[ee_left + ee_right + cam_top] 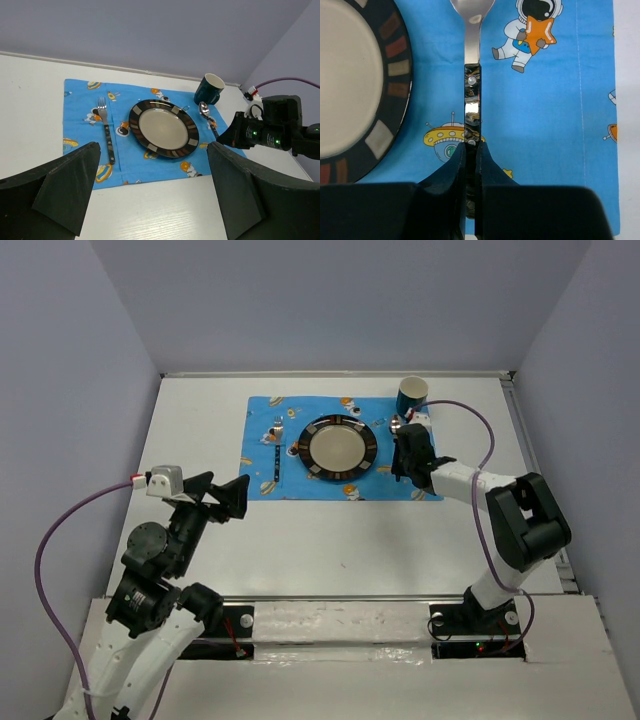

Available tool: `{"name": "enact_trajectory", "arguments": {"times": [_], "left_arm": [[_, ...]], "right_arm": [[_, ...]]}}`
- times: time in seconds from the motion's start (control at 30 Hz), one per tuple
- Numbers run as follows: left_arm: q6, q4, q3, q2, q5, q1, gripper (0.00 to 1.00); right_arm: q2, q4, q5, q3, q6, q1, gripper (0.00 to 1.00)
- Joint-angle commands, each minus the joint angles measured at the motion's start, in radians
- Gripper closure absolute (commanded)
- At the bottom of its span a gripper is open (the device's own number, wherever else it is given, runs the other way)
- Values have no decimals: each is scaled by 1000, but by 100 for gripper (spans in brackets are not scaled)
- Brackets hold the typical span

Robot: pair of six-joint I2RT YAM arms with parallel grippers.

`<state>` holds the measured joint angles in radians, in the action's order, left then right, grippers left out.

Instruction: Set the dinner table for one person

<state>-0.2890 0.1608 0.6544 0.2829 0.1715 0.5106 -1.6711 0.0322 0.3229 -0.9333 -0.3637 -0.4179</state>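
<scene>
One of each thing: one large matte white rectangular dinner table, one blue cartoon-printed cloth mat, one round plate with a cream centre and a dark rim of coloured blocks, one steel fork with a dark handle, one steel spoon with a dark handle, and one dark teal mug.

The right gripper is clenched on the spoon's handle, and the bowl points straight away from it. I cannot tell whether the spoon rests on the cloth or sits just above it. The plate's rim is near, to the left of its fingers. To their right lies a strip of bare mat, then the mat's hemmed edge and white tabletop. The mug stands beyond the spoon's bowl, at the mat's far right corner.

The left gripper is spread wide and holds nothing. It hangs over white tabletop just off the mat's near left corner. The fork is ahead of it, left of the plate and parallel to the mat's left edge.

White table surface runs from the mat's near edge back to both arm bases. Pale lavender walls close the left, far and right edges.
</scene>
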Motion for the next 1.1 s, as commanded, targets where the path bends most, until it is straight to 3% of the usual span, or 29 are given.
{"name": "enact_trajectory", "arguments": {"times": [0.0,0.43,0.93,1.07], "left_arm": [[13,-56,1,10,-32,-21,1],[13,-69,-7,27,-92,-86,1],[14,-73,-9,39,-113,-119,1],[14,-76,-10,41,-116,-126,1]], "right_arm": [[-9,92,-57,-59,49,28,100],[-116,94,-77,-136,59,57,100],[-147,106,-74,-87,25,57,100],[-153,106,-67,-79,20,57,93]]}}
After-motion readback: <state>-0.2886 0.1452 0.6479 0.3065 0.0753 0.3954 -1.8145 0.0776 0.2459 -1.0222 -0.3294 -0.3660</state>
